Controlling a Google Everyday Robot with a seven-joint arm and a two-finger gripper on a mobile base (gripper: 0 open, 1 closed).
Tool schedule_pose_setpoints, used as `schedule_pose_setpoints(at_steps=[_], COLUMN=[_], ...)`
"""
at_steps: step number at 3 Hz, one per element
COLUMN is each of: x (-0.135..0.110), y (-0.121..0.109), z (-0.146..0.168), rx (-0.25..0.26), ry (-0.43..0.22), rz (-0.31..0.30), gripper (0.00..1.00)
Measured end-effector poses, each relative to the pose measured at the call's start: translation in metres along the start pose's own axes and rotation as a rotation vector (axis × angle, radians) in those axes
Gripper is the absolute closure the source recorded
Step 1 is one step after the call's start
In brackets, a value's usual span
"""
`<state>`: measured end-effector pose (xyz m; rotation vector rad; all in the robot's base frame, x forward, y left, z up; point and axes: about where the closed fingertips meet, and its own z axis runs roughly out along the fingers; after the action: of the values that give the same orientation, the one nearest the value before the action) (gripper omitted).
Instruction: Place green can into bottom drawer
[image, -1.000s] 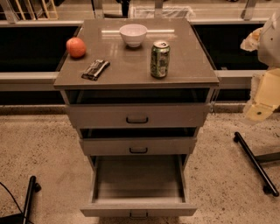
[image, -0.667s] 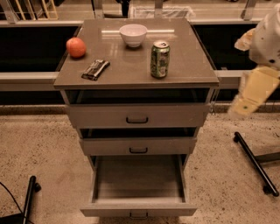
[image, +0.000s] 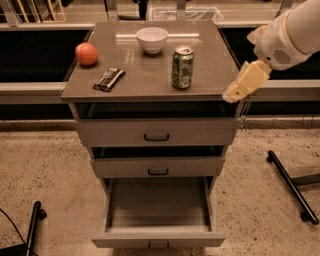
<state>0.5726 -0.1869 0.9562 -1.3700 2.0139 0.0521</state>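
The green can (image: 182, 68) stands upright on the cabinet top (image: 215, 75), right of centre. The bottom drawer (image: 157, 206) is pulled far out and holds nothing. My gripper (image: 241, 84) hangs from the white arm (image: 290, 37) at the cabinet's right front corner, well above the top. It is to the right of the can and apart from it. It holds nothing that I can see.
A white bowl (image: 152, 39), a red-orange fruit (image: 86, 53) and a dark snack bar (image: 109, 79) also lie on the top. The top drawer (image: 156, 132) and middle drawer (image: 158, 167) stand slightly ajar. Black stand legs lie on the floor at right (image: 292, 187) and lower left (image: 32, 225).
My arm and gripper have moved left, from beside the cabinet's right side to its right front corner. The can and drawers have not moved.
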Motion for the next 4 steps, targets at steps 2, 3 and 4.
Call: schedule_pose_setpoints(at_steps=[2,3,4], x=[-0.055,-0.076,-0.085], y=[-0.084,-0.102,-0.113], z=[0.069,0.100,0.127], rx=[0.081,0.060,0.046], ry=[-0.389,-0.493,-0.570], rz=[0.056,0.087,0.134], gripper=[0.00,0.00,0.00])
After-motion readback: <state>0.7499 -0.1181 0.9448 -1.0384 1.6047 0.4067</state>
